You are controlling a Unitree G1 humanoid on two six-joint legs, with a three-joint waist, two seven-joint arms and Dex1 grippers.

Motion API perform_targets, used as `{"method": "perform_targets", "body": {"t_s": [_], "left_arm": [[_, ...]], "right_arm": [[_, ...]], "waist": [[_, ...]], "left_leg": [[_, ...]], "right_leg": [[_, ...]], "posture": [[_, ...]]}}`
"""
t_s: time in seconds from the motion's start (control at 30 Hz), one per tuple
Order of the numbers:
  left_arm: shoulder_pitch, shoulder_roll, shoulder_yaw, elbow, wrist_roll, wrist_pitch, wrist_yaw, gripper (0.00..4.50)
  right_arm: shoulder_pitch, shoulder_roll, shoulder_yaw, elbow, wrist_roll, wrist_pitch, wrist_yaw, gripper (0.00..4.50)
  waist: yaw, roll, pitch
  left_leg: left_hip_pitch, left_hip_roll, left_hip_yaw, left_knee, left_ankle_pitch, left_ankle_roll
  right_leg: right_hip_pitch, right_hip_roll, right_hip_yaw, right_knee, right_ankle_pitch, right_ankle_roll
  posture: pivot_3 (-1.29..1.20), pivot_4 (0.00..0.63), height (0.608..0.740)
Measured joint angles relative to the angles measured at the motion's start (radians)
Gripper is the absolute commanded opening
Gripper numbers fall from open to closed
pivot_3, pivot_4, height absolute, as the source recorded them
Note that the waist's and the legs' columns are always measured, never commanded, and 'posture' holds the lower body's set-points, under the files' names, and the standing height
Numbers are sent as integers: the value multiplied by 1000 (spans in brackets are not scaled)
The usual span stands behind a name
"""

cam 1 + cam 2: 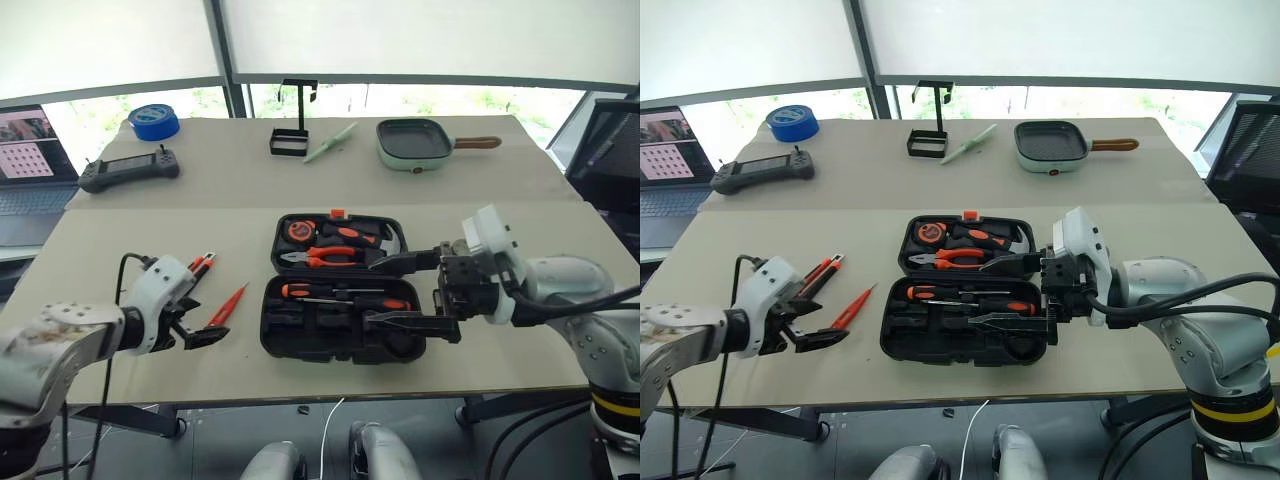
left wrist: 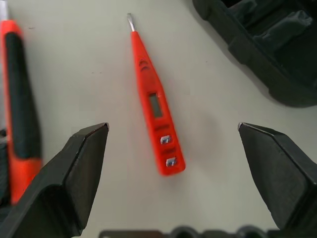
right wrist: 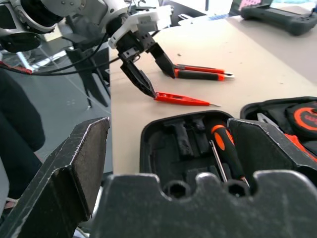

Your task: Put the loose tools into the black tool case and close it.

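The black tool case (image 1: 300, 335) lies open at the middle of the table. Its far half holds a tape measure, pliers (image 1: 325, 257) and a hammer. Two orange-and-black screwdrivers (image 1: 340, 292) lie in its near half. My right gripper (image 1: 405, 292) hovers open over the case's right side, with nothing between its fingers. A thin orange screwdriver (image 2: 156, 104) lies on the table left of the case. My left gripper (image 1: 195, 328) stands open just above its handle end, apart from it. An orange-and-black tool (image 1: 202, 264) lies beside that gripper.
At the back stand a blue tape roll (image 1: 155, 121), a black controller (image 1: 130, 170), a black wire stand (image 1: 291, 140) and a green pan (image 1: 414, 143). A laptop (image 1: 30, 165) sits far left. The table's front edge runs close below the case.
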Motion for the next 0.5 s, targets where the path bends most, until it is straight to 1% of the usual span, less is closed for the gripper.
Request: {"method": "perform_targets", "body": {"t_s": [0.1, 0.23, 0.3, 0.33, 0.43, 0.47, 0.5], "left_arm": [[-46, 1, -94, 80, 38, 5, 34, 4500], [-83, 10, -171, 111, 74, -25, 42, 4500], [-94, 3, -185, 119, 82, -30, 46, 3983], [-97, -4, -189, 122, 87, -31, 50, 3861], [-96, -8, -194, 126, 98, -46, 58, 2655], [-95, -8, -194, 131, 102, -54, 59, 2325], [-94, -8, -193, 136, 106, -62, 59, 1856]], "right_arm": [[14, 4, 8, -20, -6, -14, -20, 4431], [31, 6, 19, -34, -9, -27, -45, 4431], [35, 6, 19, -39, -9, -29, -53, 4500], [38, 6, 19, -42, -8, -30, -57, 4500], [45, 5, 19, -45, -8, -31, -69, 4500], [47, 5, 19, -46, -8, -31, -71, 4500], [48, 5, 19, -47, -8, -32, -72, 4500]], "waist": [[-5, 0, 0], [-3, 0, 0], [1, 0, 0], [4, 0, 0], [7, 0, 0], [8, 0, 0], [8, 0, 0]], "left_leg": [[2, 0, 1, -2, 1, -1], [5, -1, 1, -4, 1, -3], [6, 0, 1, -5, 2, -4], [6, 0, 1, -5, 2, -4], [6, 0, 1, -5, 2, -4], [6, 0, 1, -5, 2, -4], [6, 0, 1, -5, 2, -4]], "right_leg": [[0, 0, 0, 0, 0, 0], [2, -1, 2, 0, 0, -1], [3, -1, 2, 0, -1, -1], [3, -1, 2, 0, -1, -1], [3, -1, 3, 1, -1, -1], [3, -1, 3, 1, -1, -1], [3, -1, 3, 1, -1, -1]], "posture": [[0, 150, 740], [0, 150, 740], [0, 150, 740], [0, 150, 740], [0, 150, 740], [0, 150, 740], [0, 150, 740]]}}
